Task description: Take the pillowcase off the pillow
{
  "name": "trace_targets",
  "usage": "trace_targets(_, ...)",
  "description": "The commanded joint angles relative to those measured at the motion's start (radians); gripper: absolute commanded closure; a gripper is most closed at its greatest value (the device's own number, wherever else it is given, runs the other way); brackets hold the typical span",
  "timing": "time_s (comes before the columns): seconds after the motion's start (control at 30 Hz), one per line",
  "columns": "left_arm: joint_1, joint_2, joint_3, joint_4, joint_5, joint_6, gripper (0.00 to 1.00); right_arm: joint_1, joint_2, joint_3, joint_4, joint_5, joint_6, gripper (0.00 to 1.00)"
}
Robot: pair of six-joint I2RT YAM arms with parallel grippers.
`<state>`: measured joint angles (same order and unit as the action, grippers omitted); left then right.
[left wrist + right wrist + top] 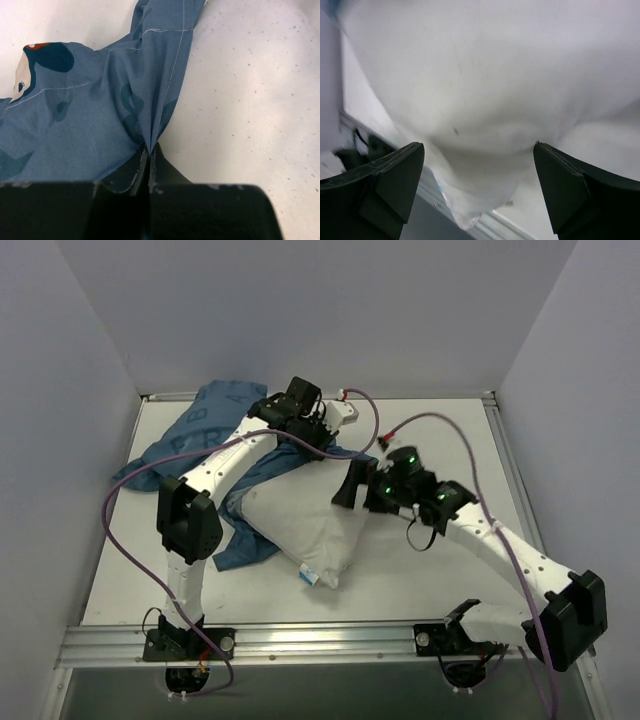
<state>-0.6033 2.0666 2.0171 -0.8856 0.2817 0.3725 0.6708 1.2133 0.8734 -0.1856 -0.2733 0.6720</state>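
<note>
The left gripper (pixel 150 152) is clenched on a pinched fold of the pillowcase (pixel 85 120), at the far edge of the pillow (pixel 305 525). Most of the blue cover lies bunched toward the far left of the table (pixel 430 570), with a strip showing under the pillow's left side. The right gripper (pixel 479 145) is spread wide, with the pillow's right end bulging between its fingers (whether they press on it cannot be told).

The likely trouble is that if the left arm pulls while the right has no hold, the pillow would slide along with the cloth instead of parting from it. The thin pinch could also slip off the fabric under load.

The table is plain white, with a metal rail (pixel 320 638) along its near edge and pale walls (pixel 330 310) closing in on the left, far and right sides.
</note>
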Motion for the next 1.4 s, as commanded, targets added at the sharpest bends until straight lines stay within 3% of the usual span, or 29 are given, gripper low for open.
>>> trace_targets(0.0,0.002,-0.083,-0.03,0.026,0.001,-0.003,0.96,-0.223,-0.066,0.193,-0.141,0.068,-0.116,0.03)
trace_targets(0.1,0.002,-0.1,-0.052,0.049,-0.001,-0.015,0.96,-0.353,0.026,0.187,-0.023,-0.064,-0.178,0.02)
trace_targets(0.2,0.002,-0.091,-0.032,0.056,-0.012,-0.035,0.96,-0.376,0.145,0.183,0.133,-0.135,-0.18,0.02)
trace_targets(0.4,0.005,-0.042,0.019,0.074,-0.044,-0.079,0.94,-0.352,0.265,0.145,0.396,-0.17,-0.144,0.01)
trace_targets(0.57,0.016,-0.011,0.035,0.102,-0.062,-0.136,0.94,-0.226,0.354,0.049,0.515,-0.149,-0.115,0.05)
trace_targets(0.6,0.017,-0.007,0.046,0.103,-0.067,-0.141,0.93,-0.209,0.38,0.036,0.526,-0.145,-0.115,0.1)
trace_targets(0.63,0.016,0.006,0.052,0.105,-0.073,-0.147,0.92,-0.183,0.394,0.021,0.532,-0.144,-0.115,0.29)
trace_targets(0.7,0.017,0.018,0.061,0.112,-0.082,-0.153,0.92,-0.171,0.41,0.004,0.534,-0.139,-0.115,0.54)
trace_targets(0.73,0.016,0.032,0.071,0.117,-0.097,-0.162,0.92,-0.169,0.405,-0.013,0.534,-0.127,-0.117,0.78)
trace_targets(0.77,0.017,0.041,0.078,0.125,-0.107,-0.165,0.92,-0.165,0.399,-0.017,0.531,-0.126,-0.123,0.92)
trace_targets(0.8,0.019,0.059,0.086,0.129,-0.121,-0.171,0.92,-0.163,0.384,-0.019,0.506,-0.121,-0.147,1.0)
trace_targets(1.0,0.062,0.183,0.242,0.096,-0.269,-0.164,0.92,-0.06,0.275,0.036,0.316,-0.047,-0.304,1.0)
trace_targets(1.2,0.241,0.314,0.431,-0.004,-0.389,-0.159,0.93,-0.071,0.082,-0.111,0.238,-0.012,-0.236,1.0)
trace_targets(1.37,0.368,0.322,0.473,-0.015,-0.404,-0.118,0.92,-0.115,-0.014,-0.218,0.247,-0.052,-0.148,1.0)
